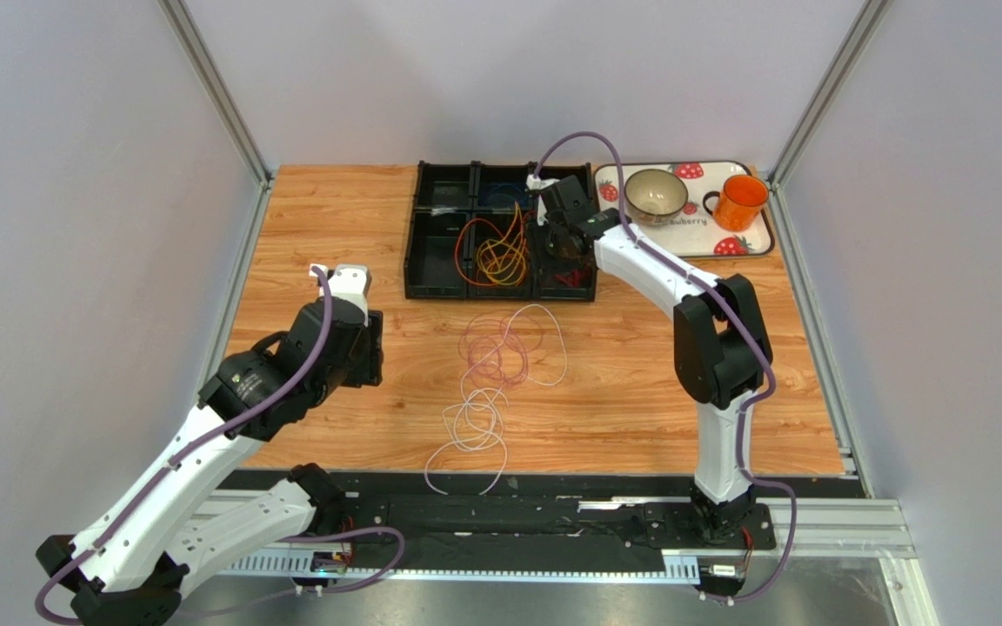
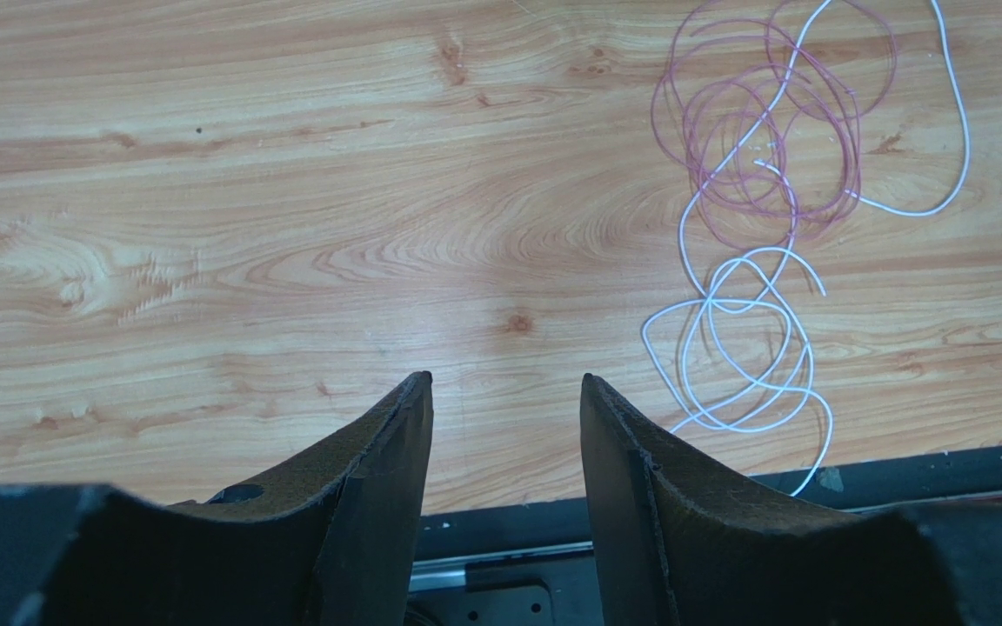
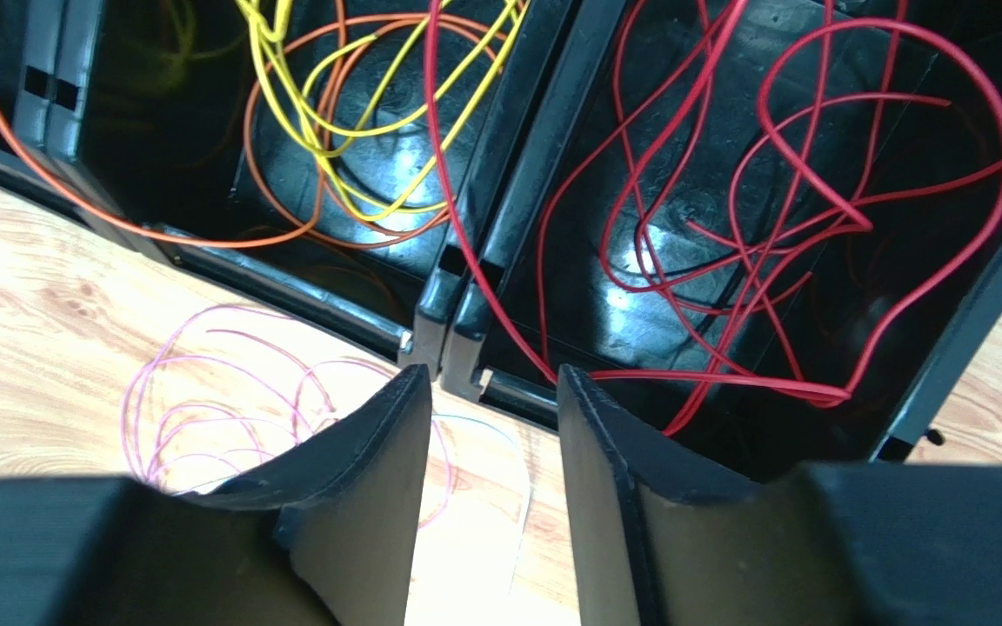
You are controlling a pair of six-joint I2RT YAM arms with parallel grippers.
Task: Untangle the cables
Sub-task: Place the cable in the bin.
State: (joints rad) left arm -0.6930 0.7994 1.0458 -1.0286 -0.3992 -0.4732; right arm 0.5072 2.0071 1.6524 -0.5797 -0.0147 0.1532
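Note:
A pink cable (image 1: 504, 346) (image 2: 755, 144) lies coiled on the wooden table, tangled with a white cable (image 1: 474, 424) (image 2: 744, 261) nearer the front edge. Orange (image 3: 252, 131) and yellow (image 3: 337, 78) cables sit in a middle compartment of the black tray (image 1: 441, 241). A red cable (image 1: 574, 268) (image 3: 781, 144) fills its right compartment. My left gripper (image 1: 365, 355) (image 2: 506, 381) hangs open over bare wood, left of the loose cables. Over the tray's front rim, my right gripper (image 1: 564, 245) (image 3: 493, 376) is open with nothing between its fingers.
A strawberry-print tray (image 1: 689, 238) at the back right carries a bowl (image 1: 657, 193) and an orange mug (image 1: 739, 202). A black rail (image 1: 533, 515) runs along the table's near edge. Grey walls close in both sides.

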